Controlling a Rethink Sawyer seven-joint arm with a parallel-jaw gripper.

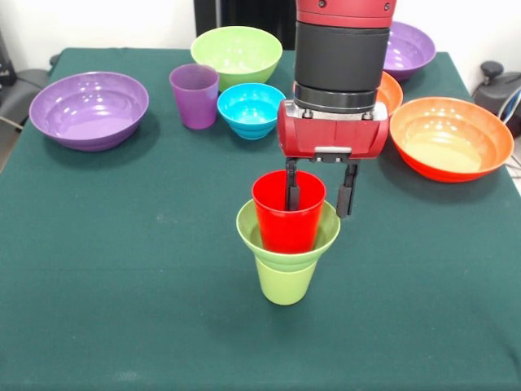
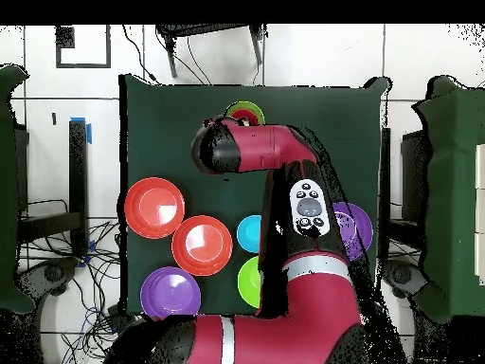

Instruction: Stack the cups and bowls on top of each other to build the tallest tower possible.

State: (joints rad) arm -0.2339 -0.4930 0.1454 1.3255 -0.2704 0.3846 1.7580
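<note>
The tower stands mid-table: a lime-green cup (image 1: pixel 285 281) at the bottom, a small lime-green bowl (image 1: pixel 326 230) on it and a red cup (image 1: pixel 287 218) sitting in that bowl. My gripper (image 1: pixel 319 194) hangs open over the red cup's right rim. One finger (image 1: pixel 291 187) reaches inside the cup and the other (image 1: pixel 348 191) stays outside, clear of the wall. The small blue bowl (image 1: pixel 251 110) and the purple cup (image 1: pixel 194 95) stand apart behind the tower. From overhead the arm hides most of the tower; only the lime bowl's rim (image 2: pixel 248 109) and part of the red cup show.
A medium lime-green bowl (image 1: pixel 237 53) sits at the back. Wide purple bowls sit at the left (image 1: pixel 89 108) and back right (image 1: pixel 409 49). A wide orange bowl (image 1: pixel 450 137) sits to the right, and another (image 1: pixel 391 94) is partly behind the arm.
</note>
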